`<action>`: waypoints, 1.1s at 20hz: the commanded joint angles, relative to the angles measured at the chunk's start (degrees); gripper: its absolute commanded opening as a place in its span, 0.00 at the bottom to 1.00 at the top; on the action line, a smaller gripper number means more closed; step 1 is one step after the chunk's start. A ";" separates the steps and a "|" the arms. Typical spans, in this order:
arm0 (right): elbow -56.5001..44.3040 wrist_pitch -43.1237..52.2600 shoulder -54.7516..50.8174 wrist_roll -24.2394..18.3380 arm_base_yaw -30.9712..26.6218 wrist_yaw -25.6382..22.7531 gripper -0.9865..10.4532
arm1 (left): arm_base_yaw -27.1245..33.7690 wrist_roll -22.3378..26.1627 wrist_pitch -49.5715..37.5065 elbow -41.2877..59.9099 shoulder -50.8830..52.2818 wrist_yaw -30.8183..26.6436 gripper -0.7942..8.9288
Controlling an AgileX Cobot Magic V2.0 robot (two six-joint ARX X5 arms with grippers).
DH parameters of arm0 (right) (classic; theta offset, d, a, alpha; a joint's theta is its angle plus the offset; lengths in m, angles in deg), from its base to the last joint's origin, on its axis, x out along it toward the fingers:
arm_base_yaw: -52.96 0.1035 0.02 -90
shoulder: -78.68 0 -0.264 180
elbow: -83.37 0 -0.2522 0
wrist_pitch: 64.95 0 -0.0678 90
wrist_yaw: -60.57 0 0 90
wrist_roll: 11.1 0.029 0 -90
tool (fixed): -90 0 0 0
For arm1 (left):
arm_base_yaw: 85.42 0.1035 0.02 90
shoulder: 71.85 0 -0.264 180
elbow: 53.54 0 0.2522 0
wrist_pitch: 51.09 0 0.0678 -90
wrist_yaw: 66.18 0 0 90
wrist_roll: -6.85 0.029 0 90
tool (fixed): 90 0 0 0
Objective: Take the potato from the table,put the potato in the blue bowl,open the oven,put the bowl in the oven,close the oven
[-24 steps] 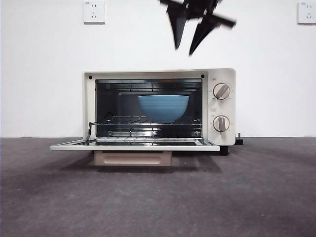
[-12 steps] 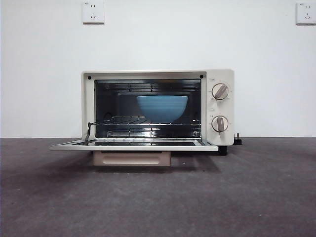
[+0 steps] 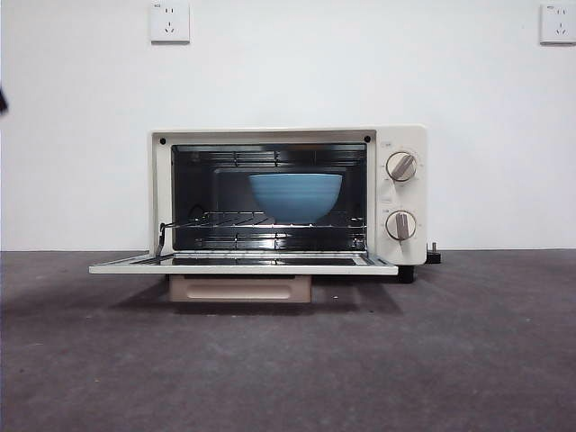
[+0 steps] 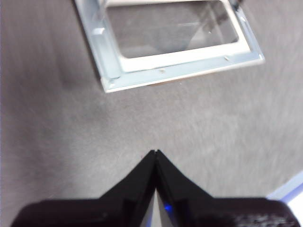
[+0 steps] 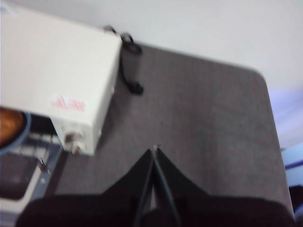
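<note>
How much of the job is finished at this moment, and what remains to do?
Done: the potato lies in the bowl, the bowl stands on the rack inside the oven, and the door is down flat. In hand: nothing; the left gripper is shut and empty above the table in front of the door, and the right gripper is shut beside the oven. Left: to close the door.

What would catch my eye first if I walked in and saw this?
Most likely the cream-white oven in the middle of the dark grey table, its door dropped flat open toward you. Inside, a blue bowl sits on the wire rack, and the right wrist view catches an orange-brown potato in it. Both grippers, left and right, are shut and hold nothing.
</note>
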 commanded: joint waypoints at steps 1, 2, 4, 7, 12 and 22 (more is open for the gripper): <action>-8.26 4.28 -6.10 -2.84 -3.91 4.26 0.08 | 5.64 -0.44 -4.11 3.58 -4.50 7.26 0.07; -12.96 7.34 -9.84 -3.65 -5.88 7.02 0.08 | 7.58 -0.81 -5.20 3.96 -7.39 8.33 0.07; -21.62 11.54 -16.79 -4.39 -9.01 10.71 0.08 | 9.35 -3.45 -8.04 3.96 -12.39 9.73 0.07; -34.75 16.70 -26.25 -5.51 -13.20 12.50 0.08 | 9.38 -5.55 -11.72 3.93 -19.61 13.25 0.07; -56.06 23.34 -41.75 -4.26 -17.81 25.94 0.08 | 8.66 -9.94 -16.90 3.93 -28.20 13.25 0.07; -66.36 23.71 -54.58 8.35 -17.79 35.50 0.08 | 2.64 -20.48 -25.99 3.91 -32.72 8.87 0.07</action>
